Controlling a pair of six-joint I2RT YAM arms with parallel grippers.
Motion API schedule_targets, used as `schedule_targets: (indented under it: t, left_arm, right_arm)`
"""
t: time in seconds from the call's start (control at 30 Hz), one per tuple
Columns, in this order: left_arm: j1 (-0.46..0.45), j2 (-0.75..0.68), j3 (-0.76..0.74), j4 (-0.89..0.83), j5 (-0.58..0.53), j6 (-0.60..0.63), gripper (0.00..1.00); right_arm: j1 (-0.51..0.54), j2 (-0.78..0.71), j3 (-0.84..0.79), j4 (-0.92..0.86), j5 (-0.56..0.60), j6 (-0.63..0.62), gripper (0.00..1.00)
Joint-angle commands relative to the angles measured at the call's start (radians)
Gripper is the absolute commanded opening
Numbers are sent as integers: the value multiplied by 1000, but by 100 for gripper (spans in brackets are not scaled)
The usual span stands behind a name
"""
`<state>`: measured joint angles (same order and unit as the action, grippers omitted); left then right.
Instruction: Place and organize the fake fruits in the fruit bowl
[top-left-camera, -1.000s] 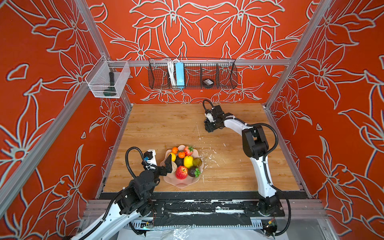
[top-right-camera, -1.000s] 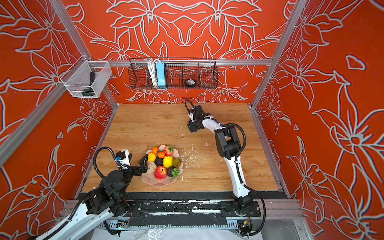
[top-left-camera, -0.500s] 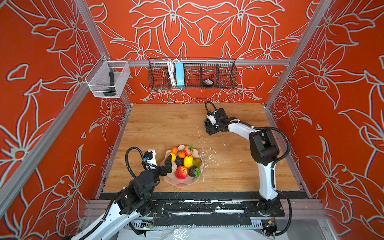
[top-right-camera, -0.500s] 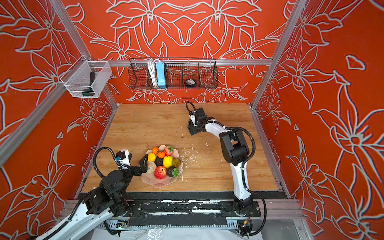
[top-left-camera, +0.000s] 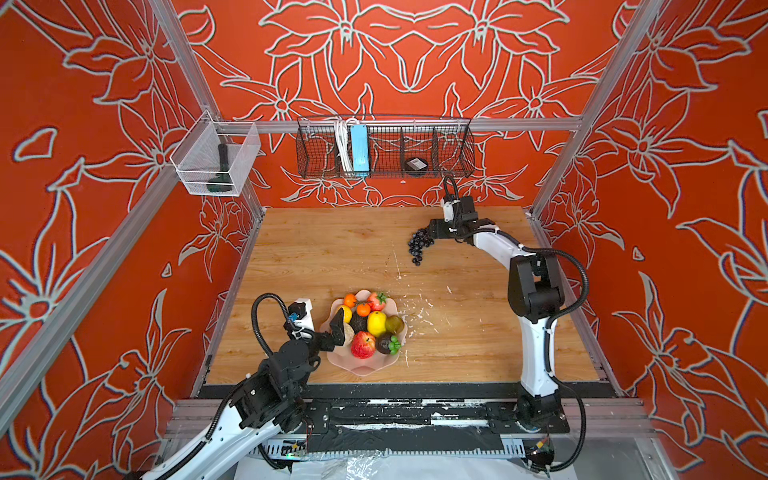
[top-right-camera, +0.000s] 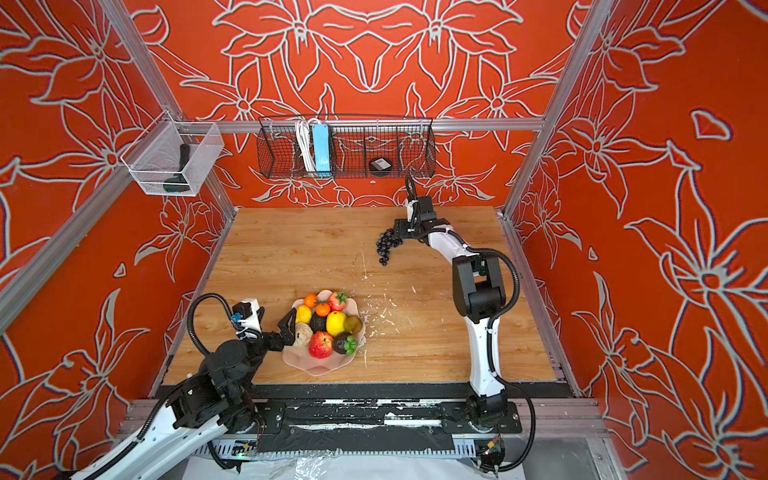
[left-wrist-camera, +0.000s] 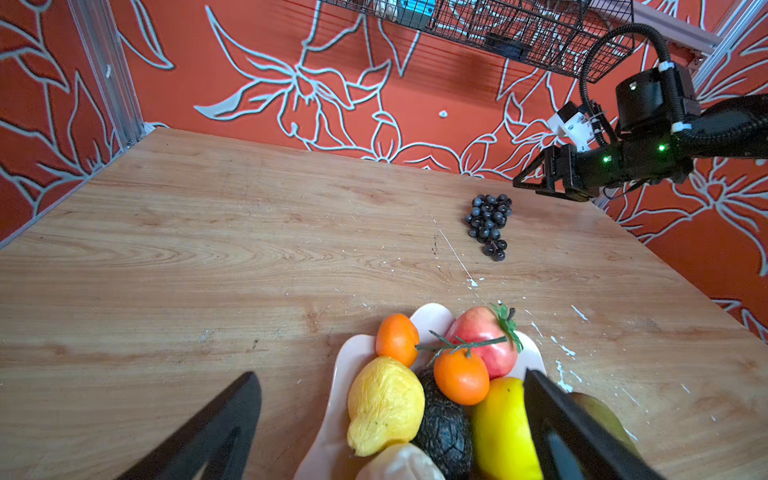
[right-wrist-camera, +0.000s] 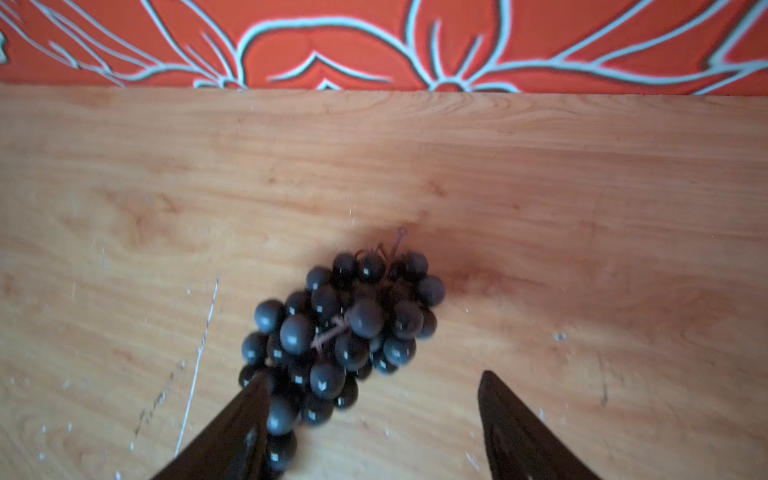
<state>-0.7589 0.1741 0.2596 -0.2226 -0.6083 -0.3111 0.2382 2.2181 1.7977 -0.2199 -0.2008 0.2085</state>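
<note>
Dark grape bunch (top-left-camera: 419, 246) lies on the wooden worktop (top-left-camera: 311, 257) toward the far right, well apart from the fruit bowl (top-left-camera: 361, 369). Just beside it the right gripper (right-wrist-camera: 372, 378) hovers, jaws spread — in the right wrist view one jaw overlaps the bunch's end, contact unclear, nothing pinched. Pale pink, the bowl sits near the front edge and holds two lemons (top-left-camera: 376, 323), two small oranges (top-left-camera: 363, 309), strawberry (top-left-camera: 377, 300), red apple (top-left-camera: 362, 345), avocado (top-left-camera: 358, 322), mangosteen (top-left-camera: 386, 344), beige fruit (top-left-camera: 347, 332) and an olive fruit (top-left-camera: 394, 323). At the bowl's left rim the left gripper (left-wrist-camera: 390, 374) has jaws spread wide — one over the fruits, one over bare worktop, gripping nothing.
</note>
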Motion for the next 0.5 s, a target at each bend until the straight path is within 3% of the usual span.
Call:
schedule_targets:
  t: [0.0, 0.2, 0.47]
  left_arm:
    - [4, 14, -8, 25, -10, -9, 98]
    - [4, 30, -11, 37, -9, -8, 98]
    - [4, 43, -14, 49, -5, -8, 98]
  right_arm:
    - [-8, 76, 60, 2, -72, 101, 82]
    - [-24, 168, 166, -28, -35, 188, 84]
    - [-28, 297, 341, -81, -98, 244, 90]
